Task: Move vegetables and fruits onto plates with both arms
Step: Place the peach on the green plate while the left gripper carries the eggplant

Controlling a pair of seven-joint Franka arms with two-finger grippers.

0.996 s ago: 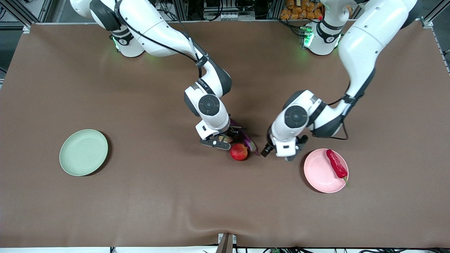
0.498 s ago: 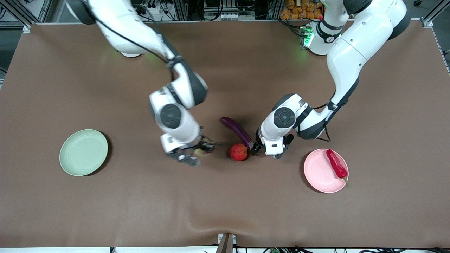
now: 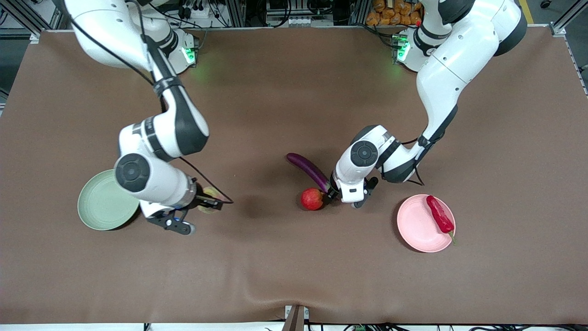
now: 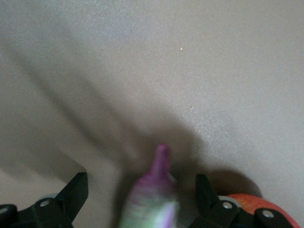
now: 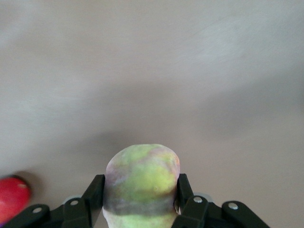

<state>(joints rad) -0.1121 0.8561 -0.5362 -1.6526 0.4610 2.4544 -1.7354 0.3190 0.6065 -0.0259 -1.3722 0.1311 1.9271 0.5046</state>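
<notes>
My right gripper (image 3: 205, 202) (image 5: 139, 187) is shut on the lumpy yellow-pink fruit (image 3: 208, 209) (image 5: 142, 178), over the table beside the pale green plate (image 3: 98, 202). At mid-table lies the purple eggplant (image 3: 308, 169) (image 4: 159, 190), with the round red fruit (image 3: 312, 199) (image 4: 249, 203) close beside its stem end. My left gripper (image 3: 331, 193) (image 4: 141, 184) is open and straddles that stem end, its fingers (image 4: 76, 189) apart from the skin. The red pepper (image 3: 440, 214) lies on the pale pink plate (image 3: 415, 225), at its rim.
The right arm's wrist overhangs the edge of the green plate. Brown cloth covers the whole table (image 3: 294, 276). The two bases glow green along the table's robot edge.
The right arm carried the yellow-pink fruit away from the eggplant toward the green plate. The left gripper moved from beside the pink plate onto the eggplant's stem end.
</notes>
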